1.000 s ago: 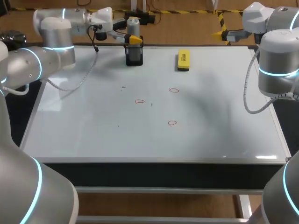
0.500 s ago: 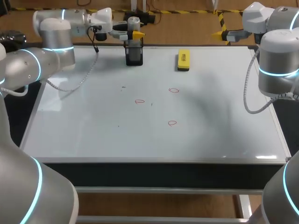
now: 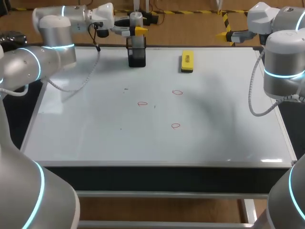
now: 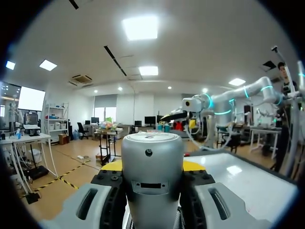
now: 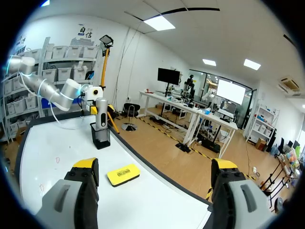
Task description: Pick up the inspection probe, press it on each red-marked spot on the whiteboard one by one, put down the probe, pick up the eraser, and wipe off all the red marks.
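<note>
The inspection probe (image 3: 136,20), a silver cylinder, stands upright at the whiteboard's far edge. My left gripper (image 3: 137,30) is shut on it from both sides, just above the black holder (image 3: 137,56). In the left wrist view the probe (image 4: 152,162) fills the gap between the fingers of the left gripper (image 4: 152,168). The yellow eraser (image 3: 187,61) lies to the holder's right. Three red marks (image 3: 177,92) (image 3: 142,103) (image 3: 175,126) sit mid-board. My right gripper (image 5: 155,168) is open and empty, raised past the far right corner; from there the probe (image 5: 101,113), holder (image 5: 100,137) and eraser (image 5: 123,174) show.
The whiteboard (image 3: 95,124) covers most of the table, with a thin frame along its edges. My right arm (image 3: 283,62) stands over the right edge. A cable (image 3: 78,86) hangs from my left arm over the board's far left.
My left gripper went from open around the probe to shut on it, then rose a little, lifting the probe in the holder. The right arm has not moved.
</note>
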Motion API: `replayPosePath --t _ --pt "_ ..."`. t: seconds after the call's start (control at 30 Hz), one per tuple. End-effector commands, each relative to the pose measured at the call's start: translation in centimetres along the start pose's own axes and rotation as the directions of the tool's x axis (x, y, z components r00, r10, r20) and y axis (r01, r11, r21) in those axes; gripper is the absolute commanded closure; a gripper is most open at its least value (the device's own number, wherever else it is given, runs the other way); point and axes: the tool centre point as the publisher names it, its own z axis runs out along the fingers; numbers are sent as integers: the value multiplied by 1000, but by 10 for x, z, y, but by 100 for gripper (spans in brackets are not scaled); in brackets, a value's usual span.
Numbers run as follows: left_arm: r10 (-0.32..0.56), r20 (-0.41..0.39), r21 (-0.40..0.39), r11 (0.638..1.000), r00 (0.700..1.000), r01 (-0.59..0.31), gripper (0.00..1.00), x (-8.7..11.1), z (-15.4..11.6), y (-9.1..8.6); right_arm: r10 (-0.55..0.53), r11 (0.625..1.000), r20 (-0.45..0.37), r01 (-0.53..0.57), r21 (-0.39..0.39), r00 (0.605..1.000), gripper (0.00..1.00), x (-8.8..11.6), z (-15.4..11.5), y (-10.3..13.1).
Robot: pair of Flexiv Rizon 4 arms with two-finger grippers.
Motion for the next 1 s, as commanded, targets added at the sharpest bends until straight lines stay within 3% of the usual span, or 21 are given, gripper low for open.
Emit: replayPosePath --t 0.03,0.47,0.8,1.0 --pt "1 36 -44 999 999 1 100 15 -3 -28 0 1000 -1 0 1 1000 0 -1 0 0" --pt "4 21 -91 996 1000 -2 100 28 -5 -66 0 1000 -1 0 1 1000 0 -1 0 0" --pt "24 73 -51 999 997 -20 100 31 -16 -107 0 1000 -1 0 1 1000 0 -1 0 0" --pt "-4 67 -44 999 998 7 100 37 -30 -119 0 1000 -1 0 1 1000 0 -1 0 0"
